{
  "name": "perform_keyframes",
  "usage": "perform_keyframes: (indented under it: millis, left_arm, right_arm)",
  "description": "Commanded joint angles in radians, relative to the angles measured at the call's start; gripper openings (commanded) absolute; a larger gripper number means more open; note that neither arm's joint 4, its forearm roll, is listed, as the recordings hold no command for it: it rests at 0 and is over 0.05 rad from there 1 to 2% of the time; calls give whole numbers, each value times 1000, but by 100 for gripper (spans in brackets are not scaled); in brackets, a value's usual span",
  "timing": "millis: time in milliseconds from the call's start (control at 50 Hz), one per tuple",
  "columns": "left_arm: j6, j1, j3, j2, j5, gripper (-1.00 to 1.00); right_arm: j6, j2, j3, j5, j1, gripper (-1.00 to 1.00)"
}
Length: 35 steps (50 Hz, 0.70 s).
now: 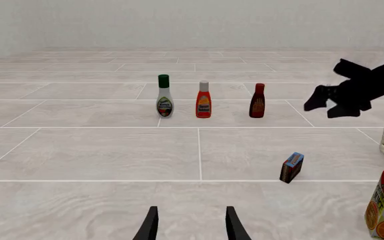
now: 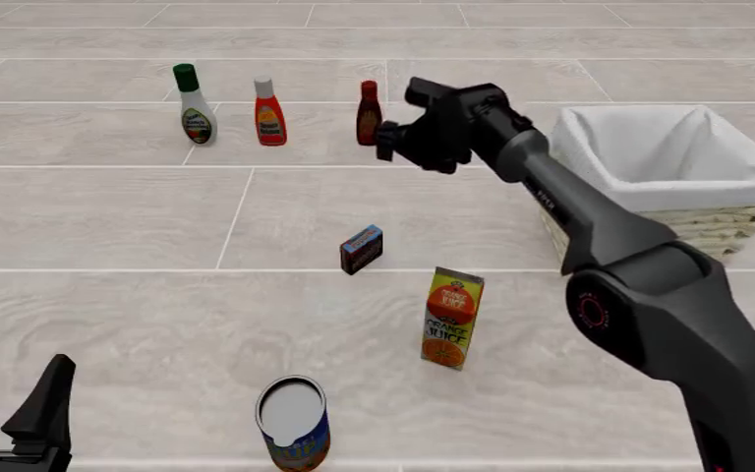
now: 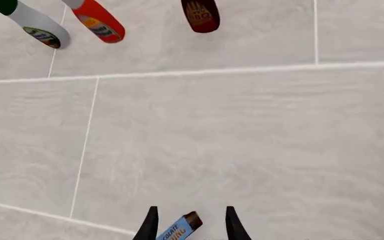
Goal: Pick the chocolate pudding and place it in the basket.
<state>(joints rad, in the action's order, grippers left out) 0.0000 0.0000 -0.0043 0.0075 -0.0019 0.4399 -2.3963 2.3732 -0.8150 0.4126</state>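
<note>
The chocolate pudding (image 2: 362, 249), a small dark carton with a blue side, lies on the tiled table near the middle. It also shows in the left wrist view (image 1: 291, 167) and in the right wrist view (image 3: 180, 227), seen between the fingertips. My right gripper (image 2: 388, 141) is open and empty, raised well above the table, to the right of the pudding and well short of the dark sauce bottle. The wicker basket (image 2: 725, 221) with its white liner stands at the right. My left gripper (image 2: 8, 388) is open and empty at the near left corner.
Three bottles stand in a row at the back: green-capped white (image 2: 196, 106), red-orange (image 2: 268, 113) and dark brown sauce (image 2: 369, 114). An orange juice carton (image 2: 451, 319) stands just right of and nearer than the pudding. A can (image 2: 295, 425) stands at the front.
</note>
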Motion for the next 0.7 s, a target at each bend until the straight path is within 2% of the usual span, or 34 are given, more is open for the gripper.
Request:
perform_keyframes:
  millis: [20, 700]
  left_arm:
    - [0, 0, 0, 0, 0, 100]
    - [0, 0, 0, 0, 0, 100]
  right_arm:
    - [36, -14, -5, 2, 13, 100]
    - [105, -57, -33, 41, 46, 100]
